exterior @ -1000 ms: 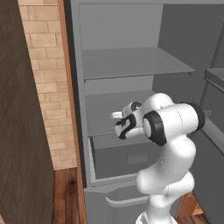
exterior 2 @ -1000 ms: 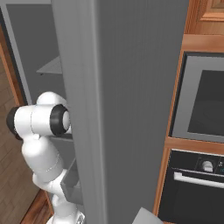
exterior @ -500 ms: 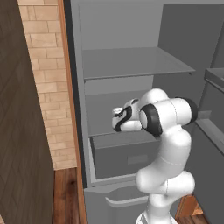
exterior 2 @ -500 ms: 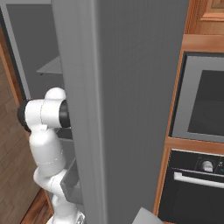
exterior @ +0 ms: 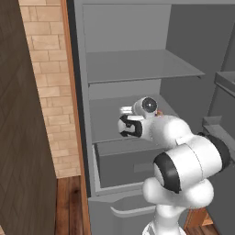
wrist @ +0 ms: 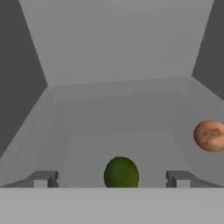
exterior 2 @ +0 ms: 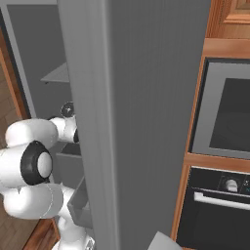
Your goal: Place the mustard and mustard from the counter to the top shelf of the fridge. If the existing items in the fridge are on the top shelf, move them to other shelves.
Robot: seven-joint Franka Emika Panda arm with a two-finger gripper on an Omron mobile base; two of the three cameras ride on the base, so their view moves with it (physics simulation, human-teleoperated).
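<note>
Two small balls are sitting in front of us on a flat grey shelf board (wrist: 131, 144) inside the tall plain grey fridge (exterior: 124, 32): a dark green ball (wrist: 121, 173) lying between the two dark fingertips (wrist: 41, 179) of our tool (wrist: 111, 179), and an orange-brown ball (wrist: 209, 136) resting off to the right near the side wall. We are reaching our white arm into the fridge below the highest grey shelf board (exterior: 142, 64), which is lying bare, with the tool (exterior: 130, 126) hanging just over the shelf above the wide grey box-shaped drawer (exterior: 121, 160). We are holding the tool's jaws wide apart, clamped on nothing, and the green ball is sitting free on the board between them. Judging from this, we are parting with the green ball on a lower shelf, so the top shelf is standing ready for the mustard bottles. To do this well, we are thinking of pulling the hand straight back along its own line, without swinging sideways, so neither fingertip is nudging the round ball and setting it rolling toward the shelf's front edge or into the orange-brown one. We are also wanting to keep the wrist clear of the top shelf's lip while leaving. In the right base view the open grey fridge door (exterior 2: 146, 97) is hiding most of the interior, so we are trusting the hand view for clearance.
</note>
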